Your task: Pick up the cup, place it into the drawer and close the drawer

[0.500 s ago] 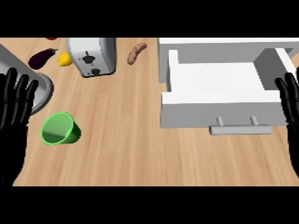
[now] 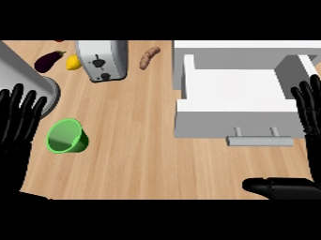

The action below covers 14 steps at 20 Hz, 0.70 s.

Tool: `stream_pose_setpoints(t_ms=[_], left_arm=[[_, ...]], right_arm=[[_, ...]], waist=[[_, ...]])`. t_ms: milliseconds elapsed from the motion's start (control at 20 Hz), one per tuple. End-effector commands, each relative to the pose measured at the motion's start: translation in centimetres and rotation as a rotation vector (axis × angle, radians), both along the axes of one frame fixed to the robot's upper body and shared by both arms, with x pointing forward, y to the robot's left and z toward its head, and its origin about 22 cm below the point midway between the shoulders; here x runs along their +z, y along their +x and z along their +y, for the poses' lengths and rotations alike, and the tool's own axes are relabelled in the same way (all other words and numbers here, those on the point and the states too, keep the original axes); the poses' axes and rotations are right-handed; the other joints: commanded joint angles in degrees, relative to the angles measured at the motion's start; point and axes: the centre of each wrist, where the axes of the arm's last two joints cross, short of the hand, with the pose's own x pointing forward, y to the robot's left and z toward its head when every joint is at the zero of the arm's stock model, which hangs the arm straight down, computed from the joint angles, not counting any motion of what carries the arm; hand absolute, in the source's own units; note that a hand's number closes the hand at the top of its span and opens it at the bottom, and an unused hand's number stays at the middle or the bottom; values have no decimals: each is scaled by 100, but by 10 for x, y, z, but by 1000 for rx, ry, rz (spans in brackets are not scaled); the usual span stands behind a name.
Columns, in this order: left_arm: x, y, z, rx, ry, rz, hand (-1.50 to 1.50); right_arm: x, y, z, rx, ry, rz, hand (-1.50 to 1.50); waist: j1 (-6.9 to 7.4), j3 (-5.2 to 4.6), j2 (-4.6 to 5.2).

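Cup not yet picked up; drawer stood open.

Nearest me, both robot hands were released, fingers straight: my left robot hand (image 2: 11, 126) at the view's left, my right robot hand (image 2: 319, 117) at its right. The green cup (image 2: 67, 136) stood upright on the tabletop (image 2: 135, 140) just right of the left one. I judged it light, stiff and a bit slippery; best taken across its wall near the rim. Farther off, just left of the right one, was the white drawer (image 2: 236, 93).

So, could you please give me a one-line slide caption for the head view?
Open left hand beside the green cup, open right hand beside the open white drawer.
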Motion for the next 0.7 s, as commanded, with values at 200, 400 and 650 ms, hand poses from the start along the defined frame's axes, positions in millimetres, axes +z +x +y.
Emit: stream_pose_setpoints(t_ms=[200, 400, 650], left_arm=[[-37, -10, 39, -8, -96, 97, -150], [-55, 2, 46, 47, -88, 129, -150], [-86, -18, 44, 124, -34, 164, -150]], right_arm=[[8, 0, -16, 26, -28, 25, -150], [-3, 20, -1, 30, -39, 40, -150], [-11, 23, -10, 20, -27, 29, -150]], waist=[[-10, -3, -8], [-4, -2, -4], [4, -1, -4]])
